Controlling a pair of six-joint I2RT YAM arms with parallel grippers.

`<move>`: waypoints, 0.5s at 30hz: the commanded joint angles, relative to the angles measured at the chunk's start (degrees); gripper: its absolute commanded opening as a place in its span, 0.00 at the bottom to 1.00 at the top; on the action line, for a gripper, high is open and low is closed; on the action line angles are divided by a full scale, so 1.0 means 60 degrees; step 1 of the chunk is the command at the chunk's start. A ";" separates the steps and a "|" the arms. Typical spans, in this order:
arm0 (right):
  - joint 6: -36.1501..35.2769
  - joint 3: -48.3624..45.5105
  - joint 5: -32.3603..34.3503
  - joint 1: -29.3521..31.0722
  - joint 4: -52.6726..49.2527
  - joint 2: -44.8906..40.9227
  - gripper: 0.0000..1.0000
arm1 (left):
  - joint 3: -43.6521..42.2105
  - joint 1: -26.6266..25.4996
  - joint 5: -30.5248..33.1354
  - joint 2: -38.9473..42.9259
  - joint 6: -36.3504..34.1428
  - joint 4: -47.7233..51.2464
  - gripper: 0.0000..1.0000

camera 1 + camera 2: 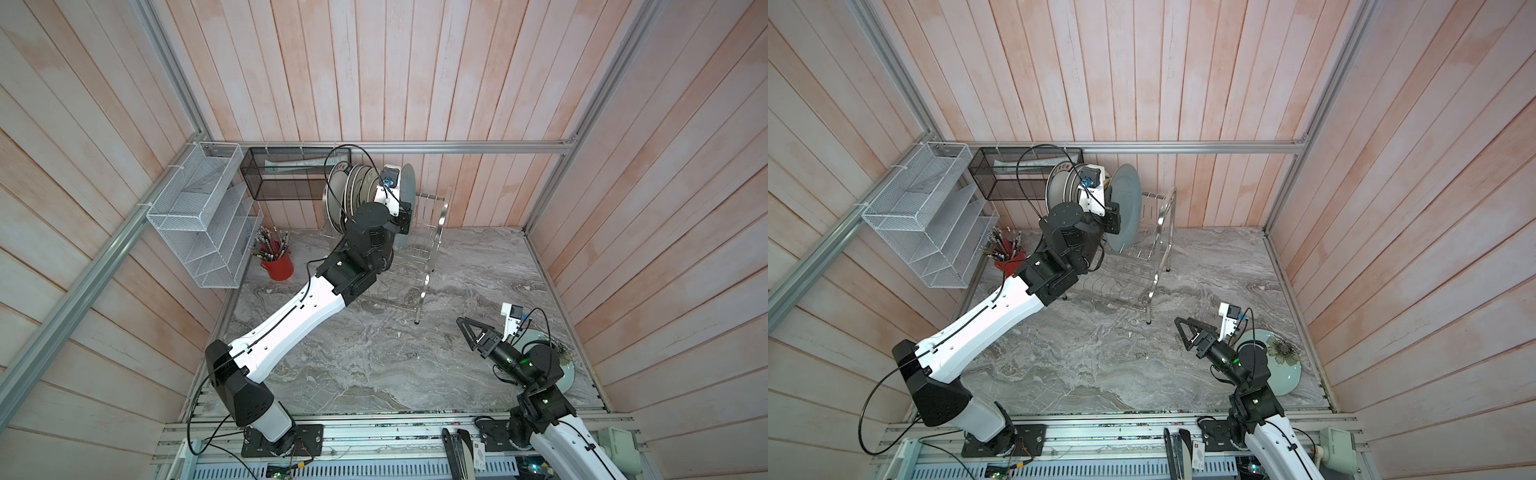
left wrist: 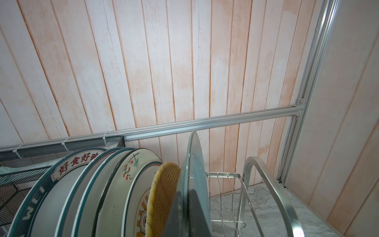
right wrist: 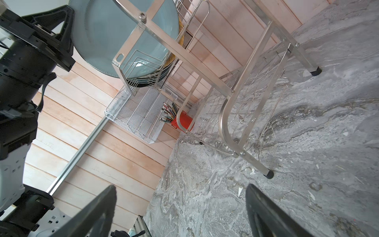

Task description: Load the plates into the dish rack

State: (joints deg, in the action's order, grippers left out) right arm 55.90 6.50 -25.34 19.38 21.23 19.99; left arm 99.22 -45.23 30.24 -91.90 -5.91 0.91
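The steel dish rack (image 1: 432, 249) (image 1: 1158, 232) (image 2: 266, 184) (image 3: 235, 86) stands at the back wall. Several plates stand upright in its upper tier: a lettered-rim one (image 2: 41, 195), a cream floral one (image 2: 123, 184), a sunburst one (image 2: 141, 205) and a yellow woven one (image 2: 162, 195). Beside the woven plate, my left gripper (image 1: 405, 216) (image 1: 1115, 218) (image 2: 185, 192) is shut on the rim of an upright grey-blue plate (image 1: 409, 187) (image 1: 1126, 199) (image 2: 193, 164) (image 3: 114, 30). My right gripper (image 1: 465, 332) (image 1: 1183, 330) (image 3: 180, 187) hovers open and empty over the marble. A pale teal flower plate (image 1: 569, 372) (image 1: 1287, 374) lies flat under the right arm.
A white mesh organiser (image 1: 203, 224) and a black mesh basket (image 1: 291, 174) hang on the left and back walls. A red cup of pens (image 1: 278, 264) stands left of the rack. Wooden walls and aluminium rails enclose the marble top (image 1: 374, 353).
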 commanded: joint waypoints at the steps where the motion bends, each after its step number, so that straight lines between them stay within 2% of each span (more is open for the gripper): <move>1: -0.0028 0.0182 0.0060 0.0051 -0.0056 -0.0170 0.98 | 0.0470 0.0081 -0.0441 -0.0101 -0.0110 -0.0695 0.00; 7: -0.0004 0.0125 0.0077 0.0041 -0.0082 -0.0262 0.98 | 0.0270 0.0255 -0.1299 0.0008 -0.0099 -0.0591 0.00; 15: 0.0015 0.0121 0.0078 0.0037 -0.0041 -0.0226 0.98 | -0.0025 0.0575 -0.1657 0.0088 0.0486 -0.0337 0.00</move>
State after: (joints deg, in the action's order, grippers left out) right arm 55.90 6.50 -25.34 19.38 20.93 19.09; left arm 99.31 -42.30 23.22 -92.44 -5.21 0.89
